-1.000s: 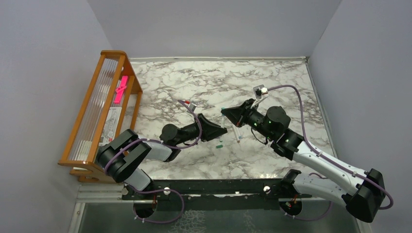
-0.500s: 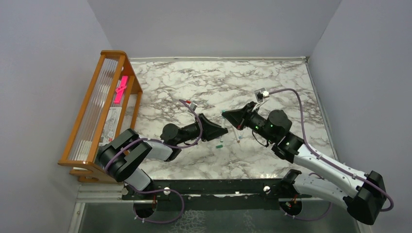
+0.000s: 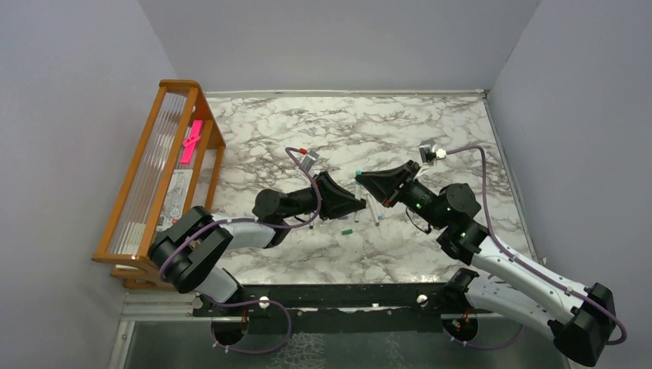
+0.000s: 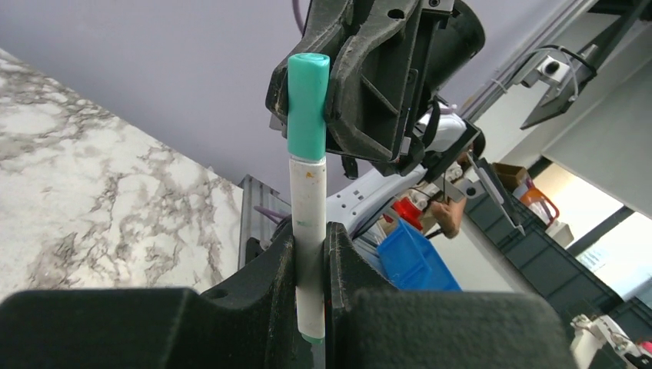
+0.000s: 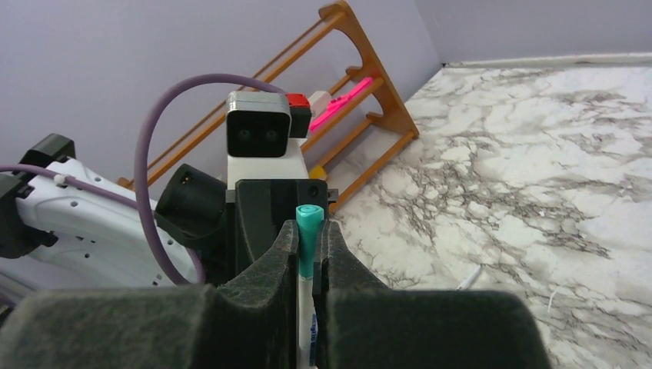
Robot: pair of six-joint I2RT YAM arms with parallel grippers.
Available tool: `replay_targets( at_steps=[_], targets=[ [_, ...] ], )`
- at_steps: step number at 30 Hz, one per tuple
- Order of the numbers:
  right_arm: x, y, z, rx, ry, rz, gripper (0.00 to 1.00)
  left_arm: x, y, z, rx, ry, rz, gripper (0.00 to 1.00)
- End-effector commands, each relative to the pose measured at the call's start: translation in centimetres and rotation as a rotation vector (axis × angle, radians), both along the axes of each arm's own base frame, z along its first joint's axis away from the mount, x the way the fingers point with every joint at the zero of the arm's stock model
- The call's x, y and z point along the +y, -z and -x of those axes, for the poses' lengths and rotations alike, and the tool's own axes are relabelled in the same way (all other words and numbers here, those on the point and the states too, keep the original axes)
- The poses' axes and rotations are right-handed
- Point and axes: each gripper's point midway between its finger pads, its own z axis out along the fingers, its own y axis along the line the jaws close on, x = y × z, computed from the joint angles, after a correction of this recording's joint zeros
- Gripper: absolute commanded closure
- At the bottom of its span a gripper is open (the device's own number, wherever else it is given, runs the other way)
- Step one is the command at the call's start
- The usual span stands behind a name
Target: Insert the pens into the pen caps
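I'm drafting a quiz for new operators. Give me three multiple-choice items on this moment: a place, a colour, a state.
1. Where is the pink strip? A on the marble; B under the table; C in the wooden rack.
2. What colour is the cap atop the held pen? A orange; B teal; C green.
3. The left pincer is: A shut on the pen; B open wide; C out of view.
1 C, it lies among the rack's rails; 2 B, the left wrist view shows teal; 3 A, its fingers press the pen.

Teal pen cap (image 4: 308, 104), white pen (image 4: 309, 231), grey-veined white marble table (image 3: 307, 123).
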Motion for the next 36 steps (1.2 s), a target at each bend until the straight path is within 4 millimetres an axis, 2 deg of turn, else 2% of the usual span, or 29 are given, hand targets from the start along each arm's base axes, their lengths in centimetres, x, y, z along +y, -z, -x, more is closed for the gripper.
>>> replay_targets(
  at_steps=[1,11,20,26,30,36],
  targets=[
    [1.0,0.9,2.6,-0.024,-0.138,0.027,0.99,1.7,-6.5,3.3,-0.274,0.087,0.184,1.0],
    [0.3,0.7,3.0,-0.045,-0.121,0.024,0.99,1.8,-7.6,3.8,-0.358,0.152,0.174,1.0],
    [-0.4,-0.5,3.9,-0.091,-0.132,0.009,0.99,1.6,-7.8,4.1,-0.394,0.18,0.166,1.0],
    [-1.2,-2.6,4.2,-0.149,-0.105,0.011,0.79,1.2,-6.7,3.9,-0.393,0.195,0.138,1.0],
    [-1.8,-4.0,4.4,-0.176,-0.089,0.013,0.73,0.9,-5.8,3.4,-0.374,0.192,0.122,1.0],
    [-2.4,-4.7,4.7,-0.196,-0.075,0.012,0.61,0.8,-5.5,3.2,-0.393,0.189,0.113,1.0]
  ],
)
